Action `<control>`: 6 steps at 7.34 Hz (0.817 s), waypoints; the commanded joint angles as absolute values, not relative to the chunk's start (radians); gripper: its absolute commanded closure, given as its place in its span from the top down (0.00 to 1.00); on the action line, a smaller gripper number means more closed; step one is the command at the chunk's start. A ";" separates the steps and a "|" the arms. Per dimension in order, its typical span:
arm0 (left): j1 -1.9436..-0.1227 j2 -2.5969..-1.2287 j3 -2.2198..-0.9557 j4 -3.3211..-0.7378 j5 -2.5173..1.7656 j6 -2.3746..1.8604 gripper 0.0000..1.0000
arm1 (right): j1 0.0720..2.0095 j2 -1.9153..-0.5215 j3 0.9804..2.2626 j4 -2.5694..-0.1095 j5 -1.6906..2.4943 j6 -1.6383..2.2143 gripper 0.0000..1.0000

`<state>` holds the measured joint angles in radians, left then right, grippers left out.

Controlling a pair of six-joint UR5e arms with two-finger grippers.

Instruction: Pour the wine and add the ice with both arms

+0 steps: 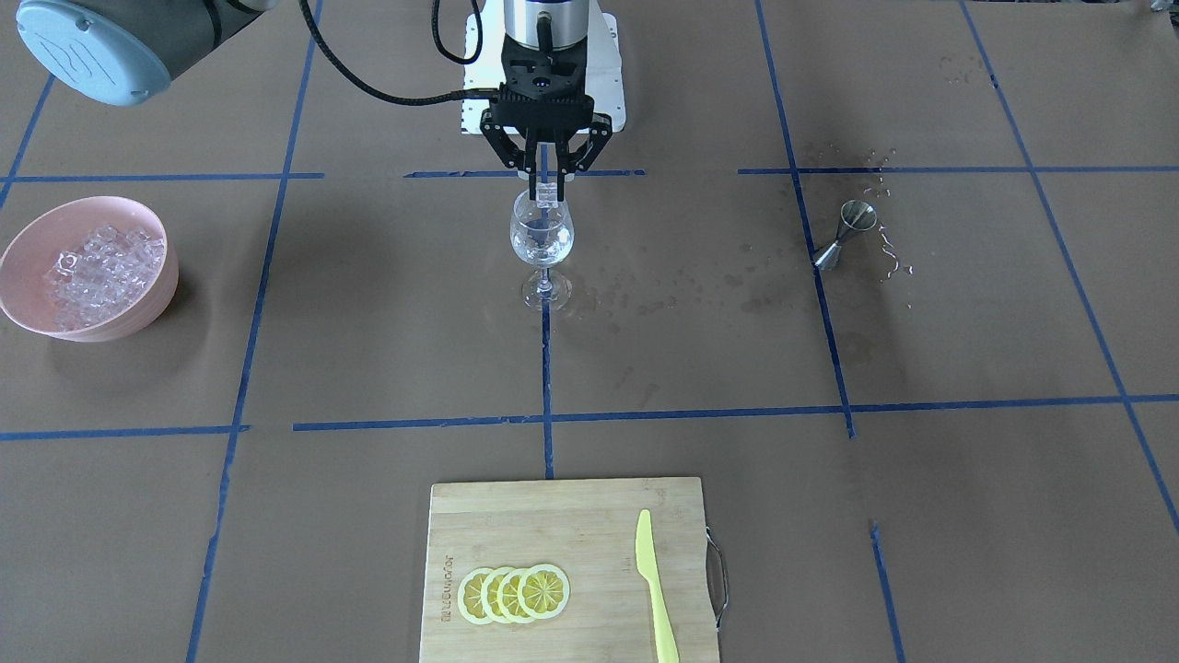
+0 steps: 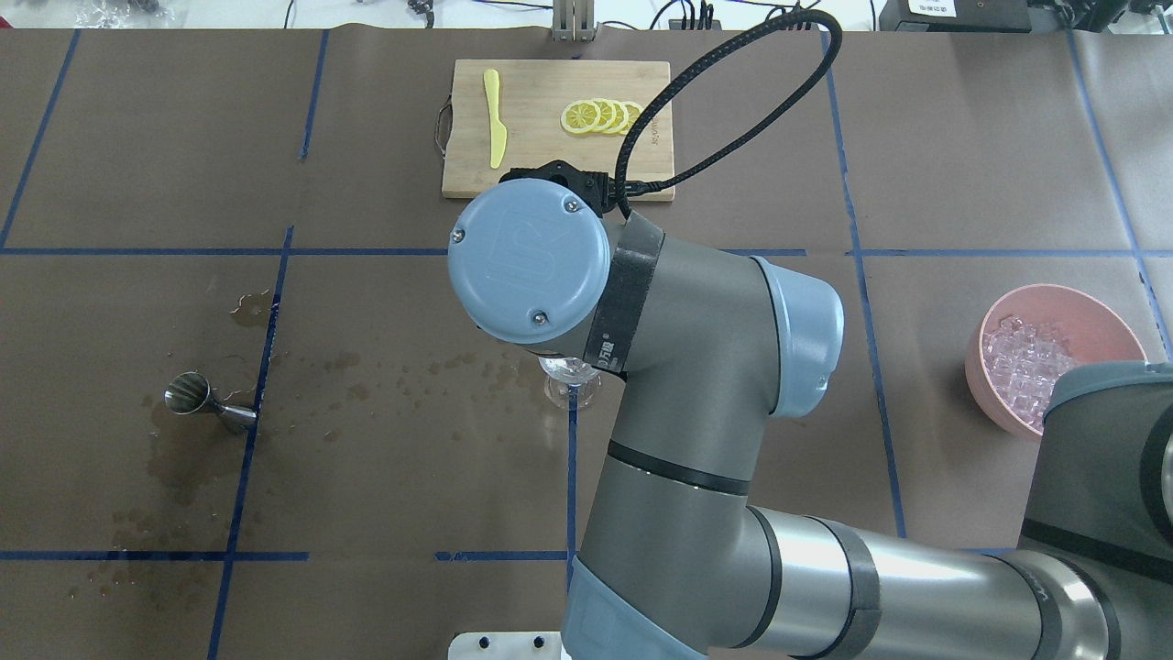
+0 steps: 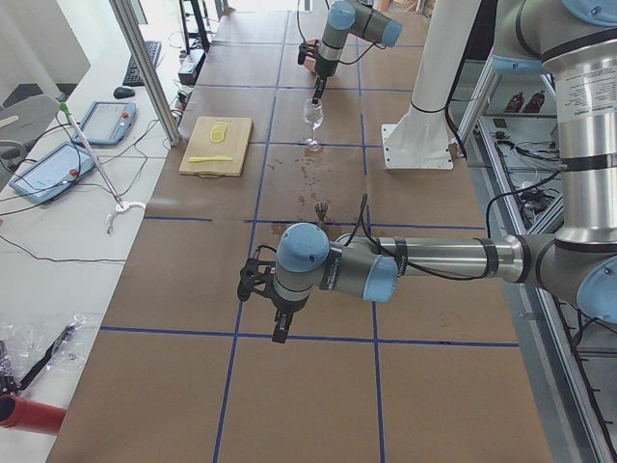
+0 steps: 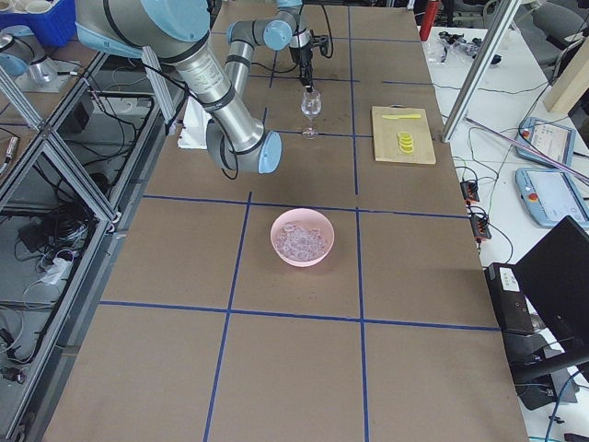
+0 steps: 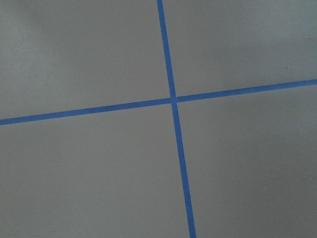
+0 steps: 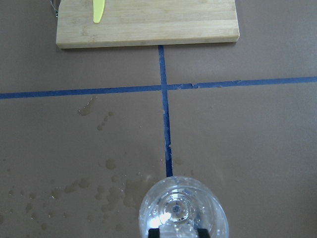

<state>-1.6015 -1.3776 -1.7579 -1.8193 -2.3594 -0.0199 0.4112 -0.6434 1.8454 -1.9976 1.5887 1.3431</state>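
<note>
Ice is heaped in a pink bowl at the far left of the front-facing view, well apart from everything else. At the centre, the right gripper is hung straight above the glass, its fingers drawn in on a single clear cube, which is held just over the rim. The glass is stood upright on a blue tape line; its contents cannot be made out through the clear wall. Nearer the camera, a board is laid with four overlapping lemon slices and, to their right, a yellow knife. Wet spots are scattered over the brown paper between the glass and the jigger, which is stood upright at the right with more drops beside it. The left gripper is seen only from the table's end, pointed down over the paper near a tape cross, well apart from the glass; how far it is spread cannot be told.
</note>
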 commanded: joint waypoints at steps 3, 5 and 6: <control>-1.601 -1.377 -1.756 -1.819 -2.359 -0.020 1.00 | 0.411 -0.650 1.835 -2.003 1.575 1.333 0.52; -1.601 -1.376 -1.756 -1.819 -2.359 -0.020 1.00 | 0.411 -0.643 1.836 -2.003 1.580 1.333 1.00; -1.601 -1.376 -1.756 -1.819 -2.359 -0.020 1.00 | 0.413 -0.641 1.842 -2.003 1.585 1.333 1.00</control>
